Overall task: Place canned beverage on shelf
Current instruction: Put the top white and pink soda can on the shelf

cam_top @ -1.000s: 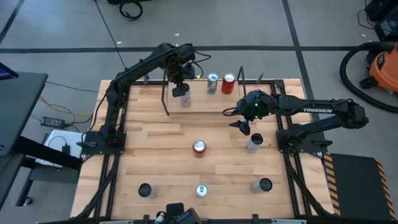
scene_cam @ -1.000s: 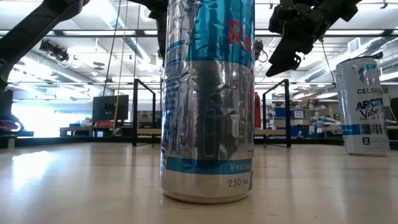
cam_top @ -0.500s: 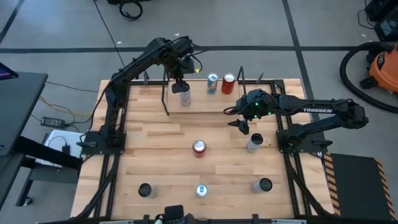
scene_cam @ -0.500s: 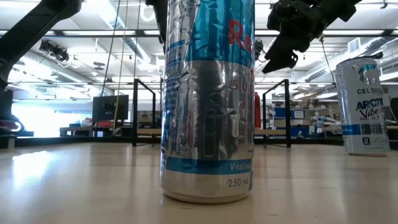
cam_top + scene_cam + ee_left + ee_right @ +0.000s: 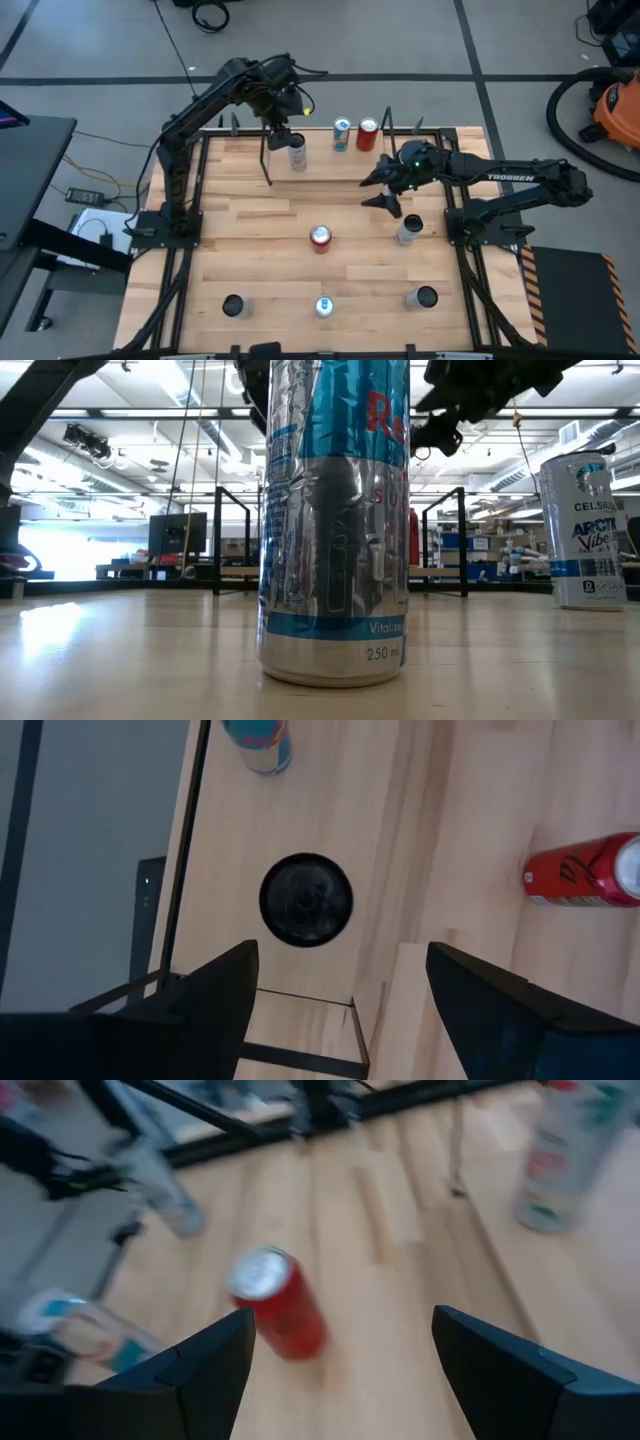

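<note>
Three cans stand on the shelf (image 5: 330, 165): a dark-topped can (image 5: 297, 152) just under the left gripper (image 5: 277, 140), whose fingers gape empty, then a blue can (image 5: 342, 134) and a red can (image 5: 367, 134). The right gripper (image 5: 377, 190) hovers beyond, spread wide, holding nothing.

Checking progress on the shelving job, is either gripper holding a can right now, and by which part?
Nothing is held. Left gripper and right gripper are both open and empty.

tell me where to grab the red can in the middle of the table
Grip the red can around its round side wall, below the rim, coming straight down from above. It stands upright with open tabletop all round, so jaws can straddle it either way. The right gripper is open and closest, so it probably suits; the left gripper hovers open over the shelf.
</note>
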`<act>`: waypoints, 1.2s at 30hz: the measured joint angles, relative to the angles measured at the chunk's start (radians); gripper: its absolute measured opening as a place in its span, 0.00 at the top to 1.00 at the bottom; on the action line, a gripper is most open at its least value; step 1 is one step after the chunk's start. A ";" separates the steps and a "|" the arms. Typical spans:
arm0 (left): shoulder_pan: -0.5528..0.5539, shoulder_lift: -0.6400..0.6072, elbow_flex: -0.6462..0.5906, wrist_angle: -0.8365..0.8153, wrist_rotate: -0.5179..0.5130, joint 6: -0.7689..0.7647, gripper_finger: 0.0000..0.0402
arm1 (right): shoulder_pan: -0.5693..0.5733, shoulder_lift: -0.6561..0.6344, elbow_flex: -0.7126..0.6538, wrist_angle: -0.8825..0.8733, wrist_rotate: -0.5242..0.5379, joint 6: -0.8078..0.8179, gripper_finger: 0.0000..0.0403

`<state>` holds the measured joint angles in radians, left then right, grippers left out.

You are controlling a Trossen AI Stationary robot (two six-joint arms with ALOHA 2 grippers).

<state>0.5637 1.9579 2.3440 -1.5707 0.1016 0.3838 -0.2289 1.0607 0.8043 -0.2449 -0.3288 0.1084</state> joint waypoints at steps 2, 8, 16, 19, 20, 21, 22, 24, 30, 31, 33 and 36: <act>-0.002 -0.008 0.000 0.000 0.001 0.001 0.28 | 0.000 0.000 0.000 0.036 -0.043 0.013 0.22; -0.001 -0.020 0.000 0.000 0.001 -0.029 0.28 | 0.000 0.000 0.000 0.107 -0.090 0.053 0.22; -0.021 -0.037 -0.002 -0.001 0.001 -0.052 0.28 | 0.000 0.000 0.000 0.121 0.060 0.049 0.22; -0.029 -0.063 -0.002 0.000 0.001 -0.051 0.28 | 0.000 0.000 0.000 0.125 0.169 0.054 0.22; -0.028 -0.076 -0.006 0.000 -0.001 -0.052 0.28 | 0.000 0.000 0.000 0.129 0.191 0.054 0.22; -0.030 -0.089 -0.009 -0.002 -0.001 -0.052 0.28 | -0.001 0.000 0.000 0.140 0.200 0.057 0.22; -0.032 -0.101 -0.009 -0.001 -0.002 -0.052 0.28 | -0.001 0.000 0.000 0.153 0.202 0.062 0.22; -0.035 -0.123 -0.009 -0.001 -0.002 -0.065 0.28 | 0.001 0.000 0.000 0.191 0.197 0.079 0.22; -0.046 -0.191 -0.010 -0.001 -0.001 -0.113 0.28 | 0.000 0.000 0.000 0.335 0.180 0.035 0.22; -0.047 -0.199 -0.010 0.000 -0.001 -0.113 0.28 | 0.000 0.000 0.000 0.351 0.179 0.008 0.22; -0.054 -0.215 -0.010 -0.001 -0.002 -0.115 0.28 | -0.003 0.000 0.000 0.372 0.179 -0.047 0.22; -0.059 -0.234 -0.010 0.000 -0.001 -0.130 0.28 | -0.015 0.021 0.001 0.427 0.179 -0.108 0.22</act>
<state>0.5051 1.7238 2.3341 -1.5711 0.1001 0.2533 -0.2435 1.0817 0.8051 0.1824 -0.1497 0.0009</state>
